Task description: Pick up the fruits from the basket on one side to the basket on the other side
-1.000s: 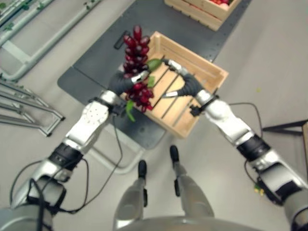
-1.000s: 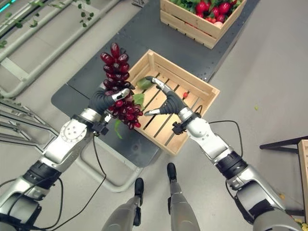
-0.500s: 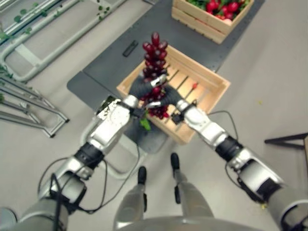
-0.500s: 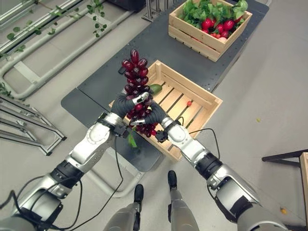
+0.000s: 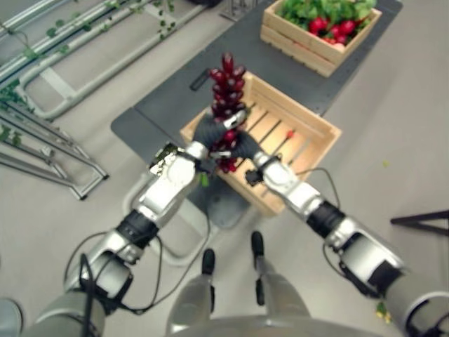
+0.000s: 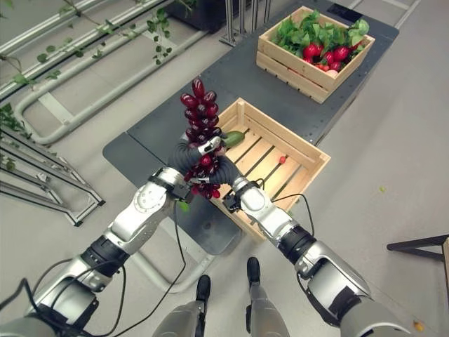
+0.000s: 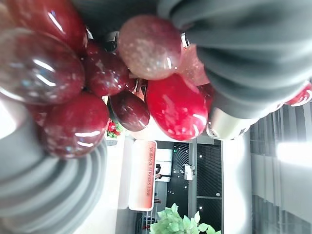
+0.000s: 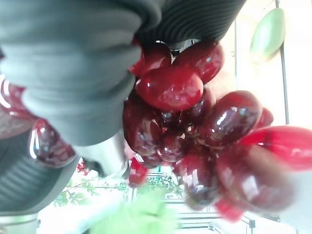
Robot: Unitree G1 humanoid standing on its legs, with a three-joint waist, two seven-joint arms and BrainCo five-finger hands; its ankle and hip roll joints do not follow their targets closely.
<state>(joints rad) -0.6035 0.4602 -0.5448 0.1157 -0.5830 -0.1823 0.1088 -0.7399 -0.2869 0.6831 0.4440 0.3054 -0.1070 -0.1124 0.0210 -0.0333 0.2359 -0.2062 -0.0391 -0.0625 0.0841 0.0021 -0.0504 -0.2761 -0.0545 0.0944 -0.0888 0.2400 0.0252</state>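
A long bunch of dark red grapes (image 6: 198, 112) stands upright in the air over the left corner of the near wooden crate (image 6: 313, 152). My left hand (image 6: 185, 156) is shut on its middle from the left. My right hand (image 6: 224, 170) is closing on the bunch's lower part from the right, touching the left hand. Grapes (image 7: 175, 105) press against the dark cover in the left wrist view, and grapes (image 8: 170, 87) also crowd the right wrist view. A green leaf (image 6: 233, 137) hangs off the bunch. One small red fruit (image 6: 282, 159) lies on the crate's slats.
A second crate (image 6: 302, 76) with red fruits and green leaves stands farther back on the dark grey platform (image 6: 231, 77). Metal frames with vines (image 6: 84, 67) lie to the left. A dark bar (image 6: 421, 244) reaches in at the right edge.
My right hand left the space over the near crate, came to the bunch and is closing on its lower part beside the left hand. The camera view has shifted back.
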